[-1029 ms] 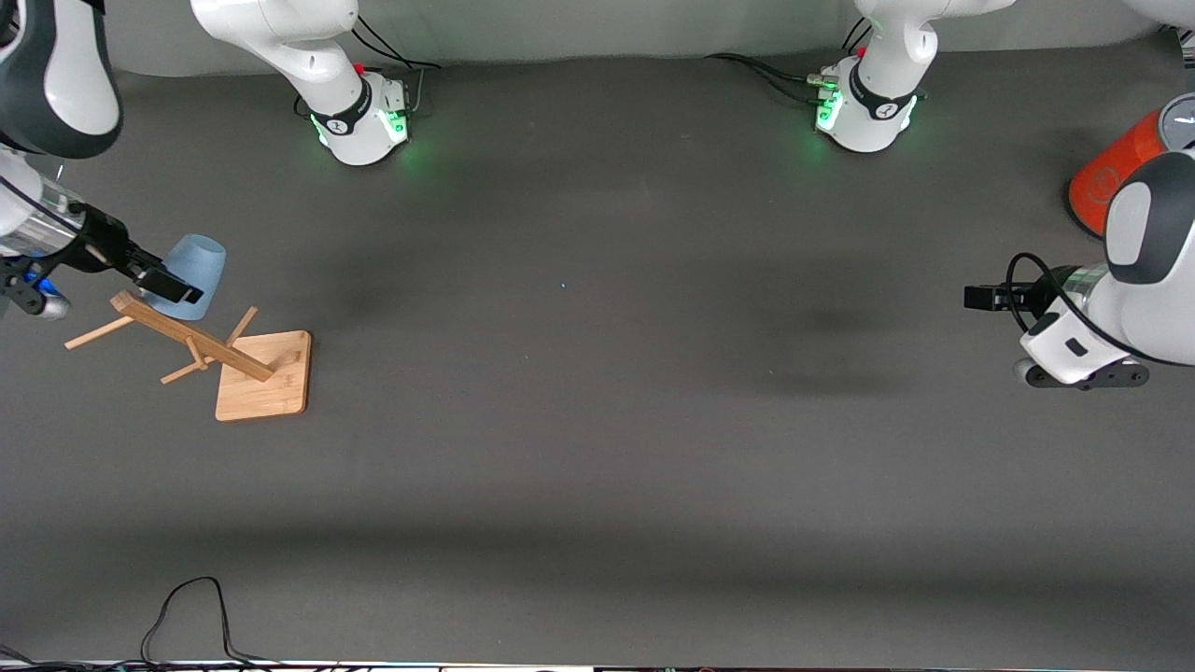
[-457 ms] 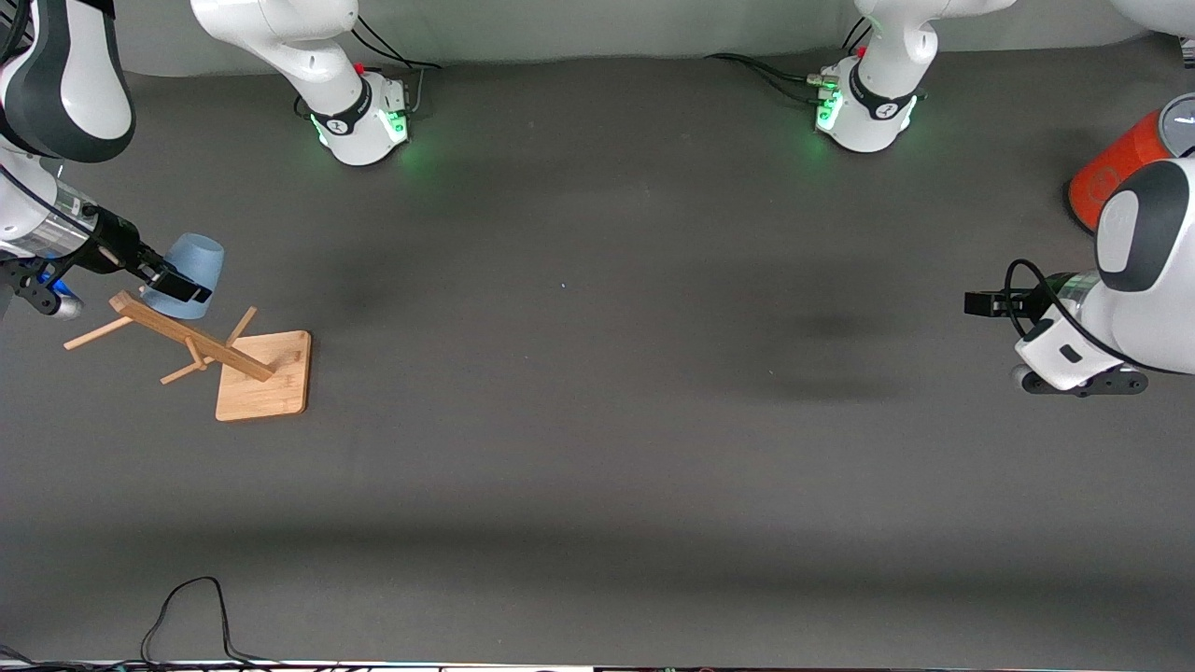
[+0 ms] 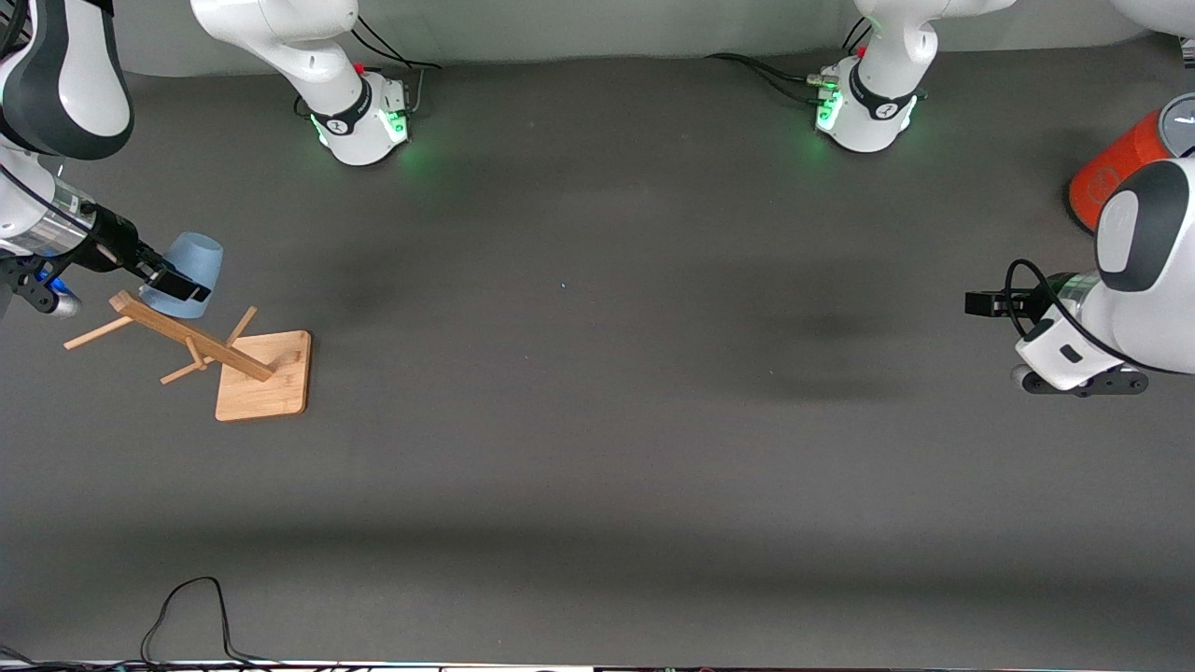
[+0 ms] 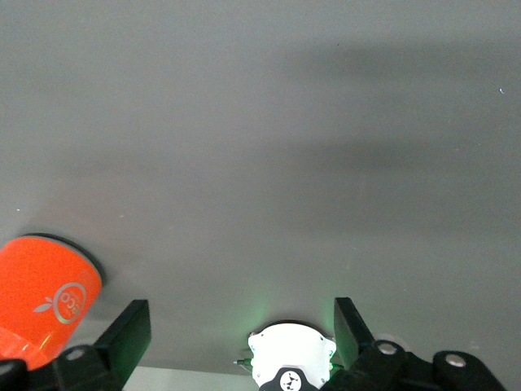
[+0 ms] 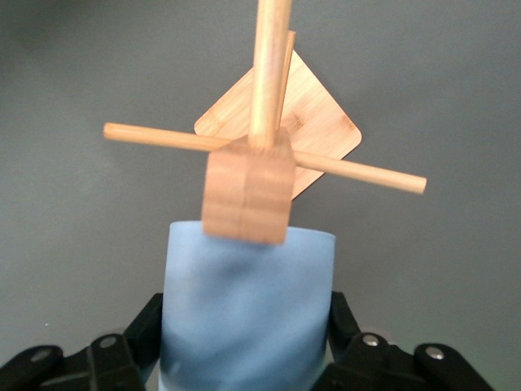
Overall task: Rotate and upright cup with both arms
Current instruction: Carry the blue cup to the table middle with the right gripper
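nearest, the wooden rack (image 3: pixel 224 359) stands on the bench (image 3: pixel 597 467) at the right arm's end. above its top, the right hand (image 3: pixel 173 282) is clamped on the cup (image 3: pixel 191 266), base up. likely risk: swinging it snags a peg. the left hand (image 4: pixel 240 326) waits, spread wide and empty, beside the orange cylinder (image 3: pixel 1116 168).

A dark grey table (image 3: pixel 597 448) carries a wooden rack (image 3: pixel 261 376) near the right arm's end. An orange cylinder (image 3: pixel 1111 168) stands at the left arm's end, and a black cable (image 3: pixel 187 597) loops at the front edge.
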{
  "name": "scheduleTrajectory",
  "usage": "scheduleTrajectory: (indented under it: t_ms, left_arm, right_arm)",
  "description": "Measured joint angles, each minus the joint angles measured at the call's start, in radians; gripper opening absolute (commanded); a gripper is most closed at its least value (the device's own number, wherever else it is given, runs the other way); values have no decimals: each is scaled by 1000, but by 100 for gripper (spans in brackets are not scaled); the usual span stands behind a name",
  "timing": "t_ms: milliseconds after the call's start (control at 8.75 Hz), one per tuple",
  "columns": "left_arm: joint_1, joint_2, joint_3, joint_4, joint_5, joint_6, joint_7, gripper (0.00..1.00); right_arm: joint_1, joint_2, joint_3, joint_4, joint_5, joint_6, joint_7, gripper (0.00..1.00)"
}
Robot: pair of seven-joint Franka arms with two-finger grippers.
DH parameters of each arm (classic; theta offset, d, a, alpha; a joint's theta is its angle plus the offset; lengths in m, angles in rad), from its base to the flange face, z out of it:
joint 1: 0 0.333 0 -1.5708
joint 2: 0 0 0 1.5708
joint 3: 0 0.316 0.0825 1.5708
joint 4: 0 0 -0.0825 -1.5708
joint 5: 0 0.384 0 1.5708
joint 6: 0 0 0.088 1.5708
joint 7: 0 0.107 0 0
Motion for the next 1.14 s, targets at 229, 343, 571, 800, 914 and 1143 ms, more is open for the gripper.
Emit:
scheduleTrajectory:
  t_ms: [229, 343, 571, 800, 914, 1143]
  left_arm:
    - [-1, 0, 0, 0, 0, 0, 0, 100]
    - [-1, 0, 0, 0, 0, 0, 0, 100]
    - [-1, 0, 0, 0, 0, 0, 0, 100]
    - [-2, 0, 0, 0, 0, 0, -1, 100]
    - [-3, 0, -1, 0, 0, 0, -2, 100]
    - [-21, 0, -3, 0, 1, -2, -7, 100]
  right_arm:
    - [59, -85, 4, 1, 1, -73, 83, 55]
    - [100, -128, 6, 0, 1, -110, 141, 55]
    - [203, -200, 9, 0, 0, -171, 293, 55]
    - [346, -237, 26, 0, 0, -192, 521, 55]
    - [404, -238, 64, 3, 1, -190, 659, 55]
    - [486, -187, 170, 47, 3, -169, 936, 55]
